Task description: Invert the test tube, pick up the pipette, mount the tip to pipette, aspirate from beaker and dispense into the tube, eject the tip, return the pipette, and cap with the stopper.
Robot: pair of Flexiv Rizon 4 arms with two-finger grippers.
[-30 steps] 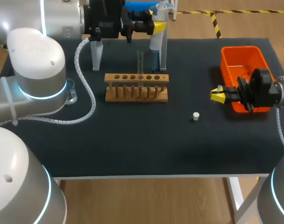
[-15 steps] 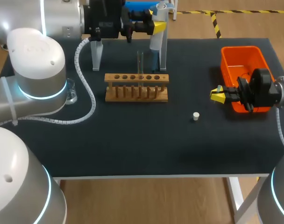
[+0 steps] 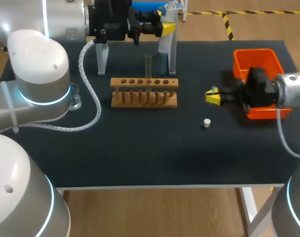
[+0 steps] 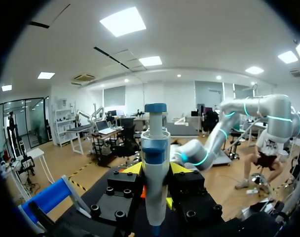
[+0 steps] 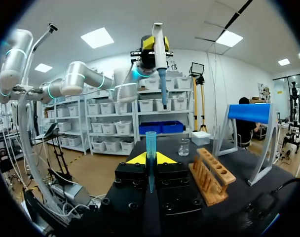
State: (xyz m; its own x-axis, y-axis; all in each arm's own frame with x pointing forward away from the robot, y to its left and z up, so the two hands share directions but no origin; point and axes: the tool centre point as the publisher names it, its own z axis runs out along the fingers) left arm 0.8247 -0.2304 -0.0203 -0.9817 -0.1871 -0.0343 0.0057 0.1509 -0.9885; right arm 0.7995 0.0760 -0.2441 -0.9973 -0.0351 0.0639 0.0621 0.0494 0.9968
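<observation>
Right now we are holding both halves of the mounting step. Our left gripper is clamping the pipette by its barrel, a yellow pad pressing on either side and the blue-capped end rising beyond them. In the head view it is hanging at the far side of the table, behind the rack.

Our right gripper is pinching the tip, a pale blue translucent cone standing upright between the fingers, wide mouth up and narrow point down. In the head view that gripper is hovering between the rack and the orange bin, near the stopper, which is lying apart on the cloth.

We are judging the tip to be very light, thin-walled and slick, so it is probably tolerating only a gentle squeeze. Too hard and the wall could go oval; too loose and it could tilt or slide when the pipette's nose presses in. The hold is sitting below the mouth, leaving the collar free for the nose, and that seems to us the right place. The pipette looks stiff and heavier, so the barrel grip is suiting it.

The test tube is standing in the rack and, if glass, needs gentle handling. The beaker is sitting beside our left arm.
</observation>
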